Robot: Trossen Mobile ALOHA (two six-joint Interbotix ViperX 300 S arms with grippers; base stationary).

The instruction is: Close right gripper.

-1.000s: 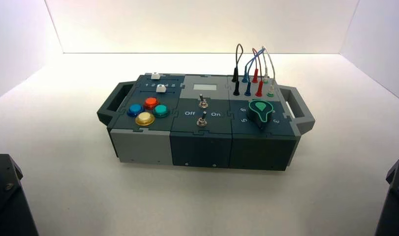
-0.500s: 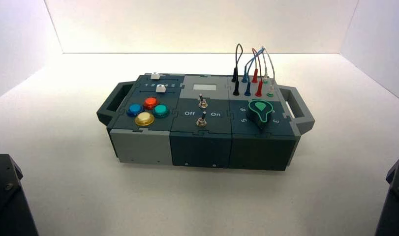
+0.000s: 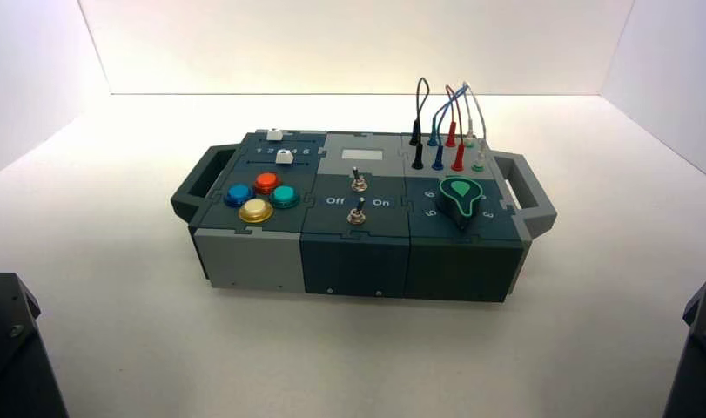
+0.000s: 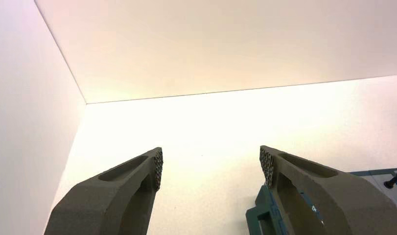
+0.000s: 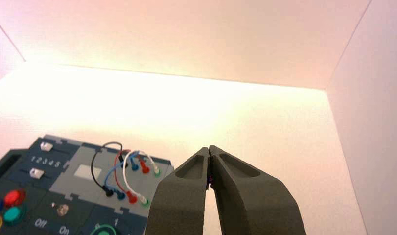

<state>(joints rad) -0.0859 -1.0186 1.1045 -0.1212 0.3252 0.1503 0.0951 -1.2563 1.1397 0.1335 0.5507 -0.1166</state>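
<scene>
From above, the box [image 3: 358,213] stands in the middle of the white table [image 3: 114,348], and both arms are parked at the near edge: the left arm [image 3: 14,348] in the near left corner, the right arm [image 3: 697,348] in the near right corner. Neither gripper's jaws show in this view, and both sit well apart from the box. On the box's left part are four round buttons [image 3: 260,196] in blue, red, green and yellow, with two white sliders [image 3: 279,146] behind them. The middle part carries two toggle switches [image 3: 358,196], and the right part a green knob [image 3: 460,196] with looped wires [image 3: 445,122] plugged in behind it.

In the left wrist view, the left gripper [image 4: 211,164] hangs with its jaws spread wide and nothing between them. A corner of the box [image 4: 265,215] shows just beyond one fingertip, off to the side of the gap.

In the right wrist view, the right gripper [image 5: 209,164] has its jaws pressed together, tips touching, pinching nothing. The box [image 5: 74,196] lies ahead of the jaws and off to one side, apart from them, its wires [image 5: 123,171] nearest the tips and the sliders [image 5: 42,159] farther away.
</scene>
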